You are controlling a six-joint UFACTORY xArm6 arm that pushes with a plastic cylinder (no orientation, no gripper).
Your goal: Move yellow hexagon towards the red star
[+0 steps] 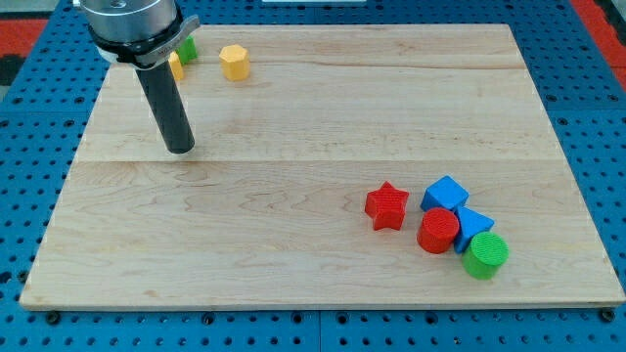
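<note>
Tip (pixel 180 150) of your rod, which carries no pincer, rests left of and nearer than the yellow hexagon (pixel 234 62), well apart from the red star (pixel 386 205).

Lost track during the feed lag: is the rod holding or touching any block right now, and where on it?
Nothing is held. My tip rests on bare board, apart from every block; the yellow hexagon sits toward the view's top right of it, untouched.
</note>
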